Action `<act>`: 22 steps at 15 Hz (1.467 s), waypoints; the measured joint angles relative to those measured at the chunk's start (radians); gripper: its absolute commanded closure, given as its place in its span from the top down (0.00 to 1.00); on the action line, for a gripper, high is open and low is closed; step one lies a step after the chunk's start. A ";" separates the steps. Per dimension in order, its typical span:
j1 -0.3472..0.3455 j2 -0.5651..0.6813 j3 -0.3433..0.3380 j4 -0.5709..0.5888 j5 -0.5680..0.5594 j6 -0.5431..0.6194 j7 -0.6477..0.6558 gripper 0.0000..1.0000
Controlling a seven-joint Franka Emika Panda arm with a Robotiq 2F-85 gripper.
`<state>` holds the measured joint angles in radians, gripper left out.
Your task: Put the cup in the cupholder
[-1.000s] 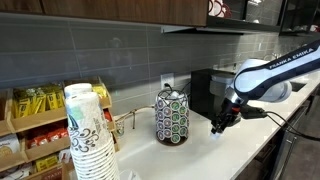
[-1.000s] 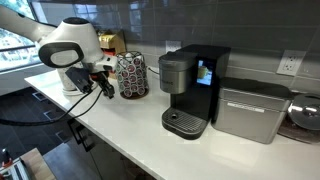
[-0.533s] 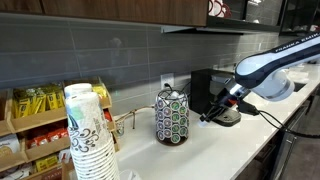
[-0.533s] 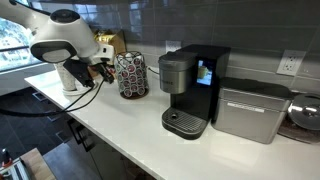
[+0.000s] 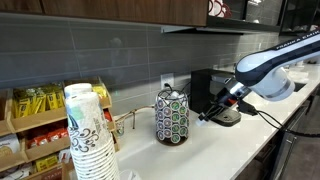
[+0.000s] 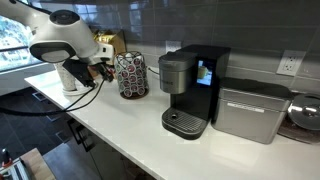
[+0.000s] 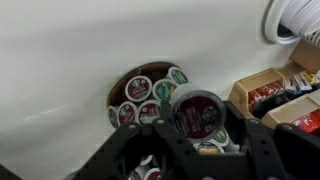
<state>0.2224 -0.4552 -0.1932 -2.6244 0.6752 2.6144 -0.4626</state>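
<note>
My gripper [image 7: 197, 128] is clamped on the cup [image 7: 197, 106], which I judge light and thin-walled, so I'd hold its stiffer rim gently near the cupholder [image 5: 171, 93].

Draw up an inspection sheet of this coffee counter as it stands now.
Surface: white counter, no spills seen.
Job's things: cup held in the end effector; cupholder upright, sides lined with pods.
Clutter: stack of paper cups, boxes on a wooden shelf, coffee machine, silver appliance.
End effector: shut on the cup, in the air beside the cupholder, a gap between them in an exterior view.
Cables: black cable hanging from the arm.
Surroundings: grey tiled wall, wall outlet.
</note>
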 measured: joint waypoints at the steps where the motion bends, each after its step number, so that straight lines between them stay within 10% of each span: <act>1: 0.000 0.000 0.000 0.002 0.003 0.000 0.000 0.29; 22: 0.125 -0.023 -0.136 0.059 0.719 0.055 -0.478 0.29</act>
<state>0.3477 -0.4780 -0.3294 -2.5659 1.3941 2.6693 -0.9402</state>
